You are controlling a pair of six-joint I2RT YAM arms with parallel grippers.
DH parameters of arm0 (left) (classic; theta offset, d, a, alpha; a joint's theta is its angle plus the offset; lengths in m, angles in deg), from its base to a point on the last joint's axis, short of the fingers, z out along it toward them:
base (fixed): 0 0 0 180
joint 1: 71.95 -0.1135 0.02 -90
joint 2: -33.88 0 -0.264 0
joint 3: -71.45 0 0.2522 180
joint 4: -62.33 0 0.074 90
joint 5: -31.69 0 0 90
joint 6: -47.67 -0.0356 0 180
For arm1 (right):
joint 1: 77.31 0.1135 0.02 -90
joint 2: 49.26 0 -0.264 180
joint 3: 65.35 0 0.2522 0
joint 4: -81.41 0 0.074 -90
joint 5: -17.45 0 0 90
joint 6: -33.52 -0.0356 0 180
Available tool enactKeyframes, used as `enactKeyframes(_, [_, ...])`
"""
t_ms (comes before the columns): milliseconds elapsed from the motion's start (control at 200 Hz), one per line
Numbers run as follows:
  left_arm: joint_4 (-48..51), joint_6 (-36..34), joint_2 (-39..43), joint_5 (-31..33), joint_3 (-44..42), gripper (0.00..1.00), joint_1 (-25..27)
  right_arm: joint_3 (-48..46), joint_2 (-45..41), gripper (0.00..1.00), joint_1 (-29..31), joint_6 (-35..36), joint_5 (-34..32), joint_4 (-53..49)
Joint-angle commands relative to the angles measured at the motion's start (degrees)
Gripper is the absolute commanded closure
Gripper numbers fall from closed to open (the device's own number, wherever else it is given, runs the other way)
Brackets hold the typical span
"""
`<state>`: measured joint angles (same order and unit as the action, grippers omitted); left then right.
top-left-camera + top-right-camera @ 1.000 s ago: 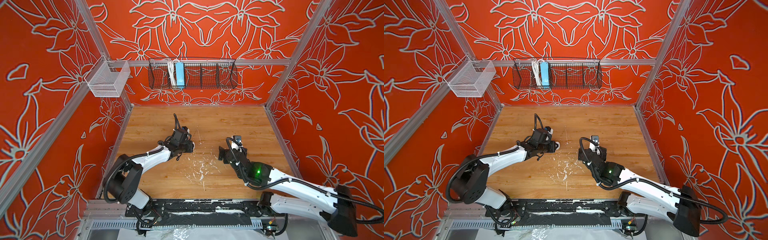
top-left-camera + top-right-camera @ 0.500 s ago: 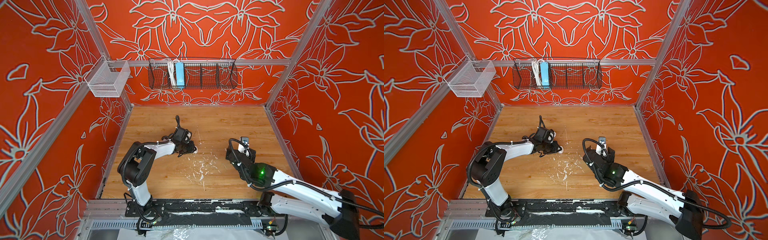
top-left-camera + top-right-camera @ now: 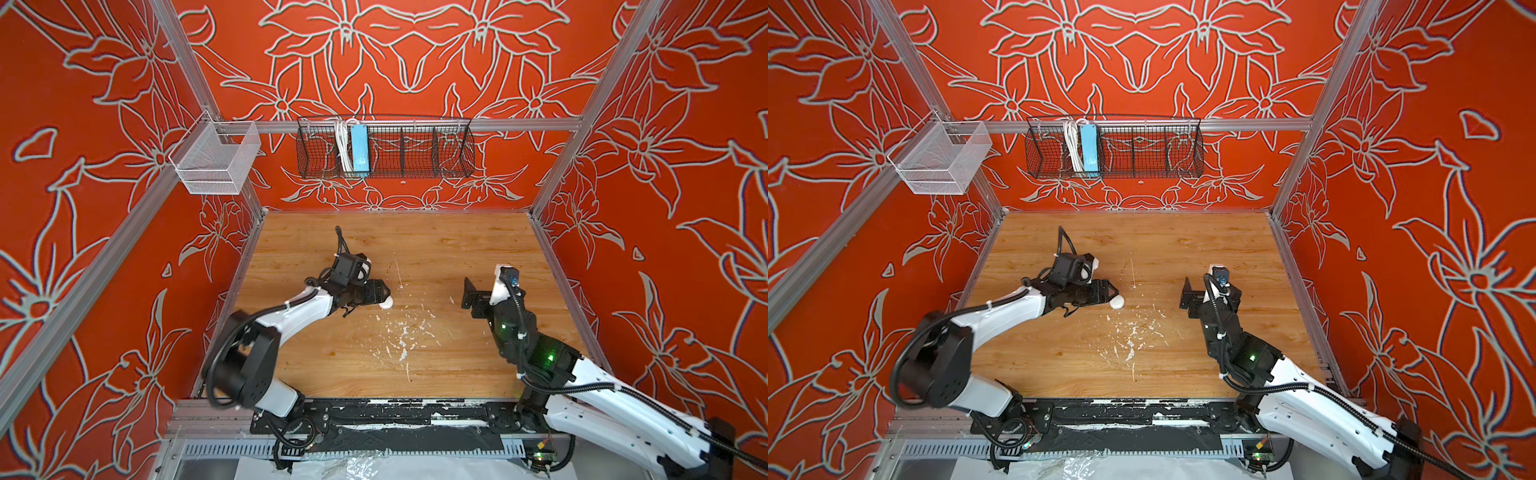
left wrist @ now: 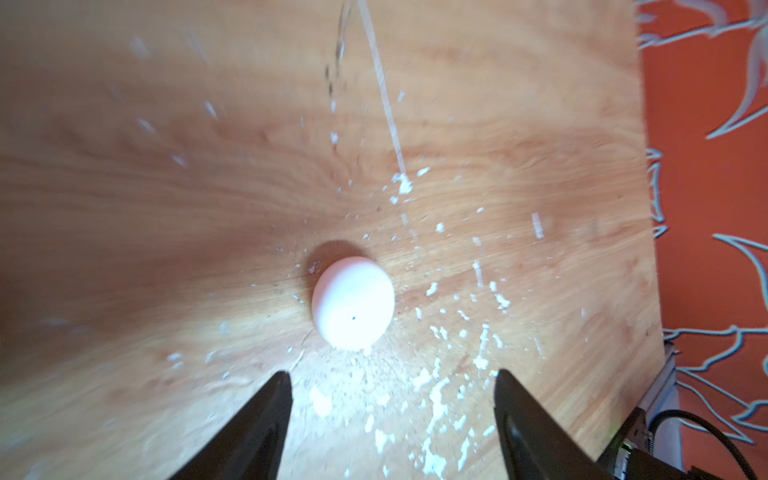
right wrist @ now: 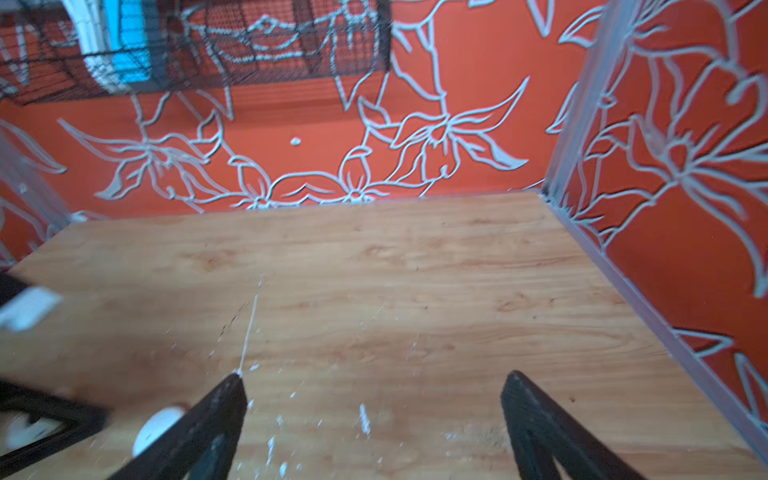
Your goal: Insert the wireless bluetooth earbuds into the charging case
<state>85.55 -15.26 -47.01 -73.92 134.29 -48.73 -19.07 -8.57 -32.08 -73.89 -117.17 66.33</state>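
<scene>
Lying on the wooden surface [image 3: 316, 365], the charging case [image 4: 352, 307] is a smooth white egg-shaped shell that looks shut; no gap or raised lid shows. It sits left of the middle in both top views, at the edge of a scatter of white paint flecks [image 3: 403, 338]. No earbuds can be seen, either on the surface or in a grasp. They may be inside the case or hidden; I cannot tell which.

The left fingers [image 4: 259, 428] stand spread just short of the case, touching nothing and grasping nothing. The right fingers [image 5: 210, 424] are likewise spread wide and empty, well apart from the case on the right side.

My reading is that the step in hand concerns the case itself: either it is set down finished, or it has yet to be opened. If finished, the left arm should back straight off, since so round a shell would likely roll at a nudge. If not, one arm must pin the body while the other lifts the lid.
</scene>
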Motion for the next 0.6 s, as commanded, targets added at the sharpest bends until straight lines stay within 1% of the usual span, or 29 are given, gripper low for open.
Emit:
enactKeyframes(0, [2.91, -5.49, 11.63, 13.60, -3.13, 0.20, -0.38, -4.46, -0.09, 0.02, -5.85, 7.63, -1.25, 10.84])
enactKeyframes(80, [0.22, -10.02, 20.91, 24.84, -9.00, 0.10, -0.37, -9.59, 3.40, 0.02, -12.98, 10.97, 0.43, 19.74])
enactKeyframes(145, [-4.95, -14.13, 28.47, 33.61, -15.82, 0.00, -0.44, -11.57, 8.42, 0.02, -20.71, 9.77, 4.47, 23.05])
enactKeyframes(180, [-8.86, -16.50, 31.66, 37.51, -19.88, 0.02, -0.53, -11.46, 11.44, 0.02, -23.76, 10.24, 6.76, 23.28])
enactKeyframes(210, [-12.41, -19.51, 34.11, 39.41, -23.12, 0.02, -0.70, -11.33, 13.62, 0.02, -25.18, 10.89, 6.88, 23.69])
enactKeyframes(260, [-16.87, -23.53, 37.53, 42.94, -27.23, 0.02, -0.94, -11.73, 16.50, 0.02, -26.21, 11.34, 6.26, 25.90])
enactKeyframes(300, [-18.90, -25.29, 39.77, 46.10, -29.65, 0.02, -1.19, -12.39, 18.08, 0.02, -26.45, 13.34, 7.19, 28.52])
enactKeyframes(340, [-20.80, -26.71, 41.29, 47.91, -31.88, 0.02, -1.63, -13.25, 19.49, 0.02, -26.88, 14.81, 7.94, 31.16])
enactKeyframes(385, [-23.10, -28.34, 42.27, 48.01, -34.47, 0.02, -2.34, -13.91, 21.77, 0.02, -27.68, 16.30, 8.12, 34.95])
enactKeyframes(425, [-25.91, -29.84, 42.11, 47.19, -36.72, 0.02, -3.17, -12.20, 22.73, 0.02, -27.79, 17.21, 8.08, 31.11])
enactKeyframes(470, [-29.27, -30.49, 40.76, 46.68, -38.77, 0.02, -4.27, -12.75, 24.69, 0.02, -28.66, 18.35, 8.44, 33.30])
enactKeyframes(510, [-31.00, -30.15, 38.66, 45.87, -39.76, 0.02, -5.63, -14.33, 27.51, 0.02, -29.36, 19.44, 8.22, 38.88])
enactKeyframes(550, [-31.80, -29.50, 36.10, 45.41, -39.53, 0.02, -6.96, -15.72, 31.12, 0.01, -30.65, 19.60, 9.49, 44.51])
enactKeyframes(596, [-29.24, -28.93, 33.85, 44.50, -37.34, 0.02, -7.35, -15.77, 34.55, 0.02, -31.21, 20.88, 9.14, 48.15])
